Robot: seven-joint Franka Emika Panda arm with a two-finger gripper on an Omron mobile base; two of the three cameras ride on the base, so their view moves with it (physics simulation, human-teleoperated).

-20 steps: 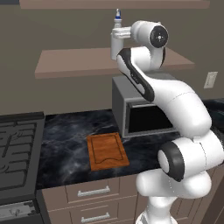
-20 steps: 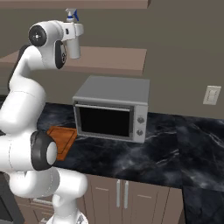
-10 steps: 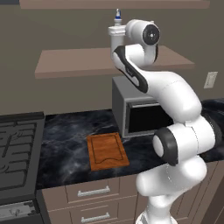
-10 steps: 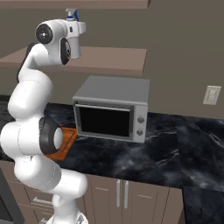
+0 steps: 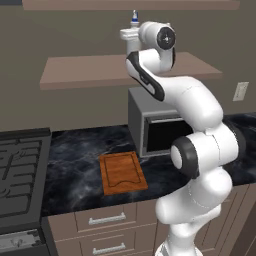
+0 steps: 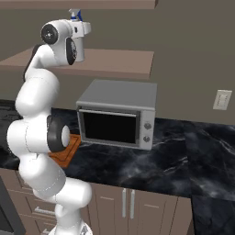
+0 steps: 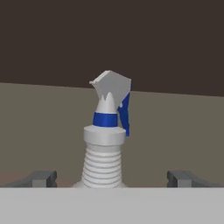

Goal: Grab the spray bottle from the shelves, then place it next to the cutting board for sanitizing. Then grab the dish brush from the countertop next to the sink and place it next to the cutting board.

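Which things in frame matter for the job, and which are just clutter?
Job:
spray bottle
shelves
cutting board
countertop
gripper, jaws apart either side of the bottle

Lying about:
microwave
stove
wall outlet

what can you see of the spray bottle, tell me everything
The spray bottle stands upright on the shelves, seen closest in the hand view. It looks like pale grey plastic: a ribbed body, a flat shoulder ring, a narrow neck with a blue collar, a white angular nozzle and a blue trigger behind it. Its base is hidden. The gripper is open, its fingertips on either side of the bottle and apart from it. From the base views its top shows above the robot's wrist.
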